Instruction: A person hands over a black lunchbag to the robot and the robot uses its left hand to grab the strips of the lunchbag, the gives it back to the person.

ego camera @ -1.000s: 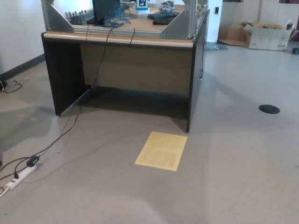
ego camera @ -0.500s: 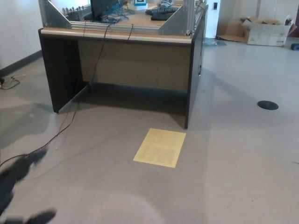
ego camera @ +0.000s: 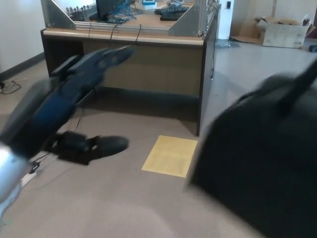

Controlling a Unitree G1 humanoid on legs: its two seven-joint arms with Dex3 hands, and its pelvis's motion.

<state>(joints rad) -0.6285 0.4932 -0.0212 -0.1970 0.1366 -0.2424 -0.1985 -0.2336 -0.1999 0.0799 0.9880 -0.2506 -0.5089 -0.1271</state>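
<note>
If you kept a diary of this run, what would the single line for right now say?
phase: handover approach | left hand: raised, open, empty | blurred black fabric lunchbag: at picture right, not touched | right hand: not in view | yellow paper sheet: on floor

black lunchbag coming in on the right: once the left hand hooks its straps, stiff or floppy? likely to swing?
Probably soft-sided: the black lunchbag shows as a rounded, bulging mass, though blurred. Hung from the strap at its top, it would likely sag and swing. The left hand is open with fingers spread, apart from the bag. Weight cannot be judged.
</note>
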